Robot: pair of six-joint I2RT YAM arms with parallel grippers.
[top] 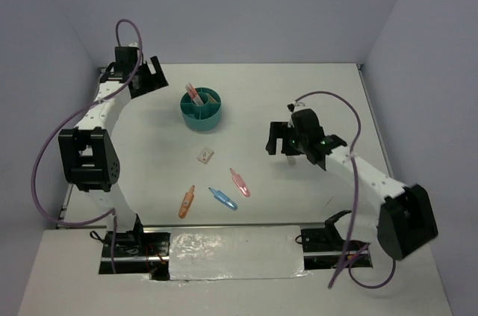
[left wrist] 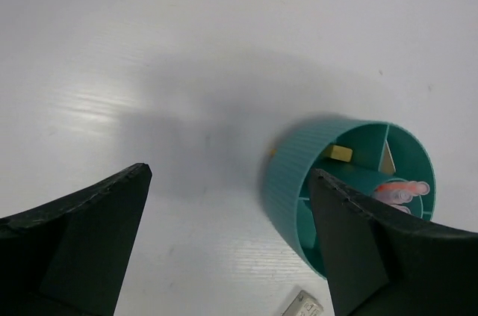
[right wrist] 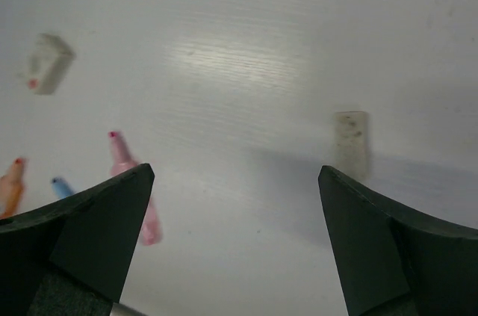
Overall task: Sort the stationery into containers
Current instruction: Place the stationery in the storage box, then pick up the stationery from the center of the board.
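Left pincer (top: 148, 77) (left wrist: 230, 174) is spread wide and grips nothing, hanging over the far left of the white tabletop (top: 336, 92), just left of the teal cup (top: 213, 118) (left wrist: 287, 181). Right pincer (top: 295, 148) (right wrist: 235, 172) is likewise splayed wide with nothing between its fingers, out over the right half of the tabletop and well apart from the cup. The round cup stands upright near the far middle, with a central tube and divided compartments around it. A few pink pens (top: 192, 93) (left wrist: 399, 193) stick up out of that tube, and a small yellow block (left wrist: 340, 153) lies in one outer compartment. Three stubby markers lie loose on the near middle of the tabletop, close together but not touching: the orange marker (top: 186, 202) (right wrist: 9, 181) on the left, the blue marker (top: 222, 198) (right wrist: 61, 185) in the middle and the pink marker (top: 239, 181) (right wrist: 123, 155) on the right. Between them and the cup sits a white eraser (top: 205, 155) (right wrist: 48, 62) (left wrist: 302, 305) on its own. The right wrist view shows one more pale eraser block (right wrist: 351, 143) on the bare surface, close to that pincer's right-hand finger.
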